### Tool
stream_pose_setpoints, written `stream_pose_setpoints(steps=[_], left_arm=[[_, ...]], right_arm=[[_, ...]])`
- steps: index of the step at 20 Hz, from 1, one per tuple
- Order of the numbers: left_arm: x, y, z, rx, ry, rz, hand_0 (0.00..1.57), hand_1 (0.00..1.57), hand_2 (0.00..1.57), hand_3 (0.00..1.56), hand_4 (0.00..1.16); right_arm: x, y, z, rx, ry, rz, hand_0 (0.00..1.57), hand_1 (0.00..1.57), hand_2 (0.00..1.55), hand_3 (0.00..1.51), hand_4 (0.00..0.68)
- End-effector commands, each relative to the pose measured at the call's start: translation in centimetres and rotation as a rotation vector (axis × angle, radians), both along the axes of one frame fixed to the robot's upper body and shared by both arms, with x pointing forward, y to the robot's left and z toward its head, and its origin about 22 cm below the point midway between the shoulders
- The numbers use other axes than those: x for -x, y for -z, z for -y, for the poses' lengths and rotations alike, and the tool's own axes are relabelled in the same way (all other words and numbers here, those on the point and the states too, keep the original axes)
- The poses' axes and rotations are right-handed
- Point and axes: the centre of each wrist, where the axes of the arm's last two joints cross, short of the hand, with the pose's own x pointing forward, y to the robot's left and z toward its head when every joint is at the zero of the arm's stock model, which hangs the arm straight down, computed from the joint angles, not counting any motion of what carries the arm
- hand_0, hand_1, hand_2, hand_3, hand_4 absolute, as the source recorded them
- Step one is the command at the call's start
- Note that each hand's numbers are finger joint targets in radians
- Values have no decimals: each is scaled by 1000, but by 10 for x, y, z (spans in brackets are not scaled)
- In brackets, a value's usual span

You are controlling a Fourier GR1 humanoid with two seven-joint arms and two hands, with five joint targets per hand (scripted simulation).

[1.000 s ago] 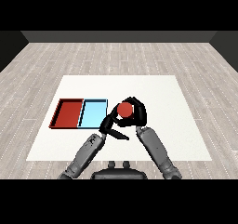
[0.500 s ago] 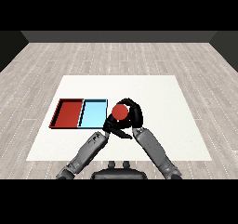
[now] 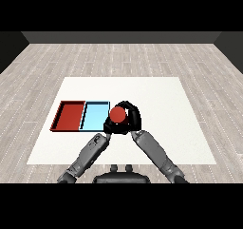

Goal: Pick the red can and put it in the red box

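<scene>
Two trays on white table, grey plank floor, right hand curled round red can, left hand's state unclear

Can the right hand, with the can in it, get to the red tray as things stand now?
Probably yes. The right hand holds the can beside the blue tray; the red tray lies just beyond, the blue one between.

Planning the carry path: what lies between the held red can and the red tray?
In the head view, the light blue tray lies between the round red can, held in the right hand, and the red tray.
</scene>
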Motion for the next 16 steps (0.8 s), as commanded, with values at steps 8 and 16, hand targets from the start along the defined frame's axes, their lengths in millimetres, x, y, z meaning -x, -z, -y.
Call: stream_pose_setpoints(steps=[8, 16], left_arm=[[9, -13, 9, -16, -118, -75, 1571, 1571, 1571, 1497, 1123], [4, -10, 9, -21, -170, -37, 1571, 1571, 1571, 1492, 1130]], right_arm=[[-10, -6, 16, -38, -23, 10, 1571, 1571, 1473, 1403, 632], [6, -6, 4, -12, -6, -1, 1571, 1571, 1461, 1394, 630]])
